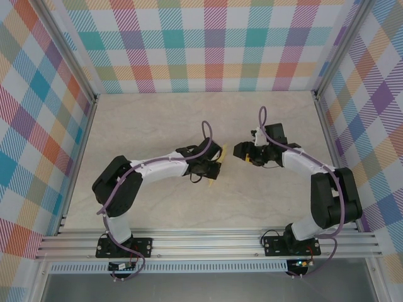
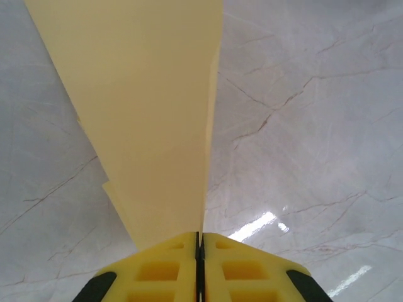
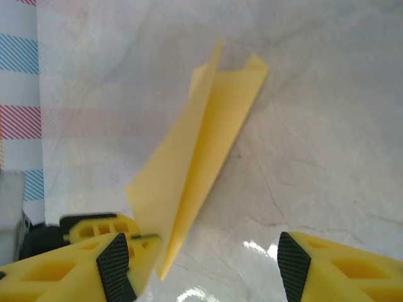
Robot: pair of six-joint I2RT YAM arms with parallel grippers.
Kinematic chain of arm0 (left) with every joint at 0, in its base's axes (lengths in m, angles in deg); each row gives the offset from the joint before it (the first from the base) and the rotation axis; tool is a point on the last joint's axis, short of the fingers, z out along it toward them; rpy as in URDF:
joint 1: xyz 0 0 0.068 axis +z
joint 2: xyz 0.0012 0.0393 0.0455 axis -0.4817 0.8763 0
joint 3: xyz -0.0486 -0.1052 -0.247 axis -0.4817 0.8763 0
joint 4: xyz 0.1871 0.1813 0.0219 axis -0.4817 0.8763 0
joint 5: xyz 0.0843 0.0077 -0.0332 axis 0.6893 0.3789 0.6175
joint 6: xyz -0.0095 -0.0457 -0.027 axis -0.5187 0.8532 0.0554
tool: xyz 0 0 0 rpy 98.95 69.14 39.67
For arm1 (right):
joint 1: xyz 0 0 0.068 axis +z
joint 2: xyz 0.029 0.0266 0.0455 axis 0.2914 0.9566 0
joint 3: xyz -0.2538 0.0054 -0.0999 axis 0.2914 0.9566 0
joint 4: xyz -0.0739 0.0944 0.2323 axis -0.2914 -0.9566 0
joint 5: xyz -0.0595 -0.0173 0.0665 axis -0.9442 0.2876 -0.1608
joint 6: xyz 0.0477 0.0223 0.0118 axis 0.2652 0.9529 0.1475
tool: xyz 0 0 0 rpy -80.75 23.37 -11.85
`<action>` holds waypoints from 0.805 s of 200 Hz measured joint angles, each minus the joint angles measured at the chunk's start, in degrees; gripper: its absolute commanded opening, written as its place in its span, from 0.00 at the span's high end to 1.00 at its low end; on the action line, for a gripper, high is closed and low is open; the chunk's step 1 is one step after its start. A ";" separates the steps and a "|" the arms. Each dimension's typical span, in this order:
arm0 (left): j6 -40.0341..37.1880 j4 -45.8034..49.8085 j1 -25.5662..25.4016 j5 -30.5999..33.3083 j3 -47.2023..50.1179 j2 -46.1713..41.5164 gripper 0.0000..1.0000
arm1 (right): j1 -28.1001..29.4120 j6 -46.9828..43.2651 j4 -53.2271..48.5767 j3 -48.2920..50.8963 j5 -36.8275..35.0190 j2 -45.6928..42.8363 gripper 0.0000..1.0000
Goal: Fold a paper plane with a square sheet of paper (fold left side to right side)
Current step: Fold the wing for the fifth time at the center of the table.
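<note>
Where the left arm (image 1: pixel 151 168) bends out from its base and reaches rightward to the middle of the surface (image 1: pixel 157 119), the right arm (image 1: pixel 315 173) rises from its own base and reaches leftward toward it. The two wrists are near each other but apart.

The left fingers (image 2: pixel 157 270) are pressed together and pinch the paper plane (image 2: pixel 145 113) near its narrow end. The right fingers (image 3: pixel 340 270) stand spread and grip nothing. The plane's sharp tip lies well clear of them.

The plane is plain yellow-orange paper, folded into a long narrow dart with a centre crease. Its two flaps gape apart at the wide end. It sits at mid-surface between the wrists; whether it rests on the marbled top cannot be told.

From above, the plane is a thin yellow sliver at the left fingers, and the bend of both arms is plain. The left wrist view shows the closed seam of the fingers, with layered paper edges stepping out on one side. The right wrist view shows the full outline, the open flaps and the left fingers clamped low on the dart.
</note>
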 measured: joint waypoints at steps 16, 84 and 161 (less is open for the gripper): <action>2.49 -3.76 2.49 -4.26 2.89 0.00 0.94 | 0.59 0.44 0.74 1.64 0.55 0.46 0.35; 11.19 -16.04 7.32 -16.87 7.96 0.15 0.97 | 5.27 3.98 7.63 2.58 1.03 6.47 0.36; 18.45 -24.96 9.05 -22.69 10.56 2.95 0.99 | 8.46 10.93 14.99 1.88 -0.90 12.85 0.41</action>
